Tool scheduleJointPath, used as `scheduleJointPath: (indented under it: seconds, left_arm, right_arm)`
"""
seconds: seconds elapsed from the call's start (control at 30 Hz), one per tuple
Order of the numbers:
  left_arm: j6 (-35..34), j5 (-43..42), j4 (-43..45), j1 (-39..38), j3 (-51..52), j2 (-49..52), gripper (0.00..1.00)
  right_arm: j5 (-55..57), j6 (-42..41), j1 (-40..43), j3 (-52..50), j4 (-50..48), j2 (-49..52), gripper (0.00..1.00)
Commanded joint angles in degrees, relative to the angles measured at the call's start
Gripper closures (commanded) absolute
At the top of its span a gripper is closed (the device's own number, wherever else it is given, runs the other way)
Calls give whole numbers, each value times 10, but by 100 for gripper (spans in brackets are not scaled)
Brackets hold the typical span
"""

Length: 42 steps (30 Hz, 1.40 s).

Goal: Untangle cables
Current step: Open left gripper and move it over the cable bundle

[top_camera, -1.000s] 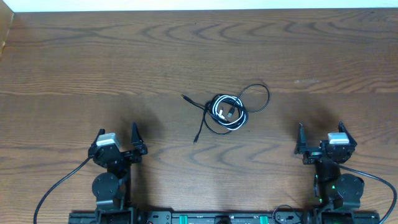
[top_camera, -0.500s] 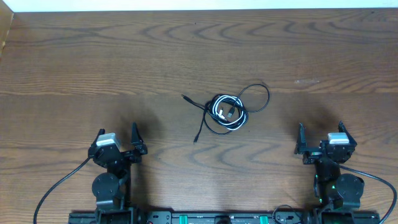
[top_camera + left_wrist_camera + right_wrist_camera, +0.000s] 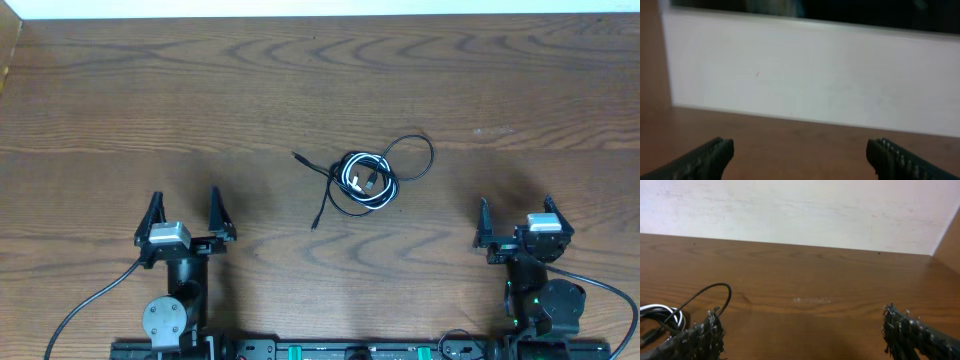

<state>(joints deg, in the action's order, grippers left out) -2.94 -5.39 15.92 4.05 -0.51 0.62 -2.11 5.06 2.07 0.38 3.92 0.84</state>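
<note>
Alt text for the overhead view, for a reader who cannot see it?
A tangle of black and white cables lies on the wooden table, touched by neither arm. The left end effector and right end effector sit open, short of it.

Black, white cables (image 3: 366, 181) (brown woodgrain table (image 3: 200, 90)).

No readable text, label, brand, number or sign in any view, overhead or wrist. Surfaces in frame carry no legible print; small details at bottom edge of overhead frame too tiny to tell.
</note>
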Motion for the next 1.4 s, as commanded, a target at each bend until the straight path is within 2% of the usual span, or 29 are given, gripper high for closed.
scheduleJointPath:
  seconds: [0.0,0.13,0.33,0.6,0.73,0.9,1.03,1.23,1.37]
  left_arm:
    - [8,-56,24,-2,-1,-3,8]
    - [34,-94,27,-2,-22,-1,8]
    - [34,-120,26,-2,-76,50,8]
    - [55,-199,10,-2,-202,239,8]
    - [55,-250,-60,-2,-307,359,8]
    - [60,-300,-137,-3,-402,451,8]
    - [67,-300,-195,-17,-468,500,8]
    - [154,-297,-257,-74,-537,544,8]
    - [185,-244,-264,-129,-550,563,8]
  right_arm:
    - [1,6,2,-1,2,-5,1]
    - [1,6,2,-1,2,-5,1]
    - [1,6,2,-1,2,-5,1]
    - [1,6,2,-1,2,-5,1]
    - [1,6,2,-1,2,-5,1]
    - [1,6,2,-1,2,-5,1]
    - [1,6,2,-1,2,-5,1]
    - [1,6,2,-1,2,-5,1]
    - [1,6,2,-1,2,-5,1]
